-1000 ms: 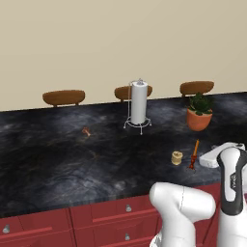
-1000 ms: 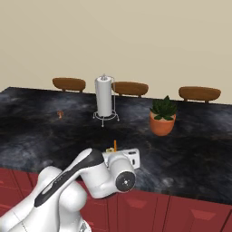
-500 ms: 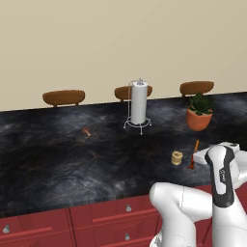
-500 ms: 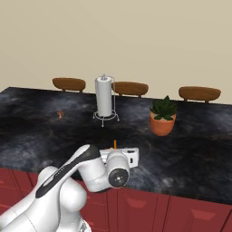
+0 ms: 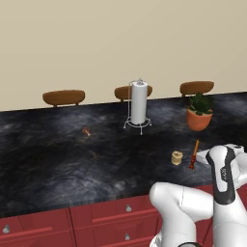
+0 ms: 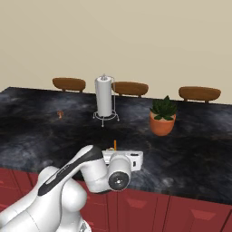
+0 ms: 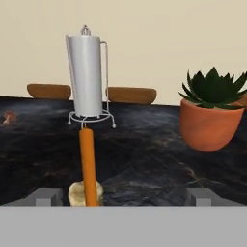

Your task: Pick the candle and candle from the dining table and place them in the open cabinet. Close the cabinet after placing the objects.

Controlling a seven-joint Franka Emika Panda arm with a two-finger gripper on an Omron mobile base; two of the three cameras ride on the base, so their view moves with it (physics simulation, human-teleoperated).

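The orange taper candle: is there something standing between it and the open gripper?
Nothing visible does. In the hand view the orange taper candle rises just ahead of the open gripper, left of centre, with the jar candle behind it. The paper towel holder and potted plant stand farther back.

Black marbled counter (image 5: 58, 164); orange taper (image 7: 88, 166); tan jar candle (image 5: 177, 157); terracotta pot (image 7: 208, 128), dark green plant; tiny lump (image 5: 86, 131) at ten o'clock, perhaps reddish-brown.
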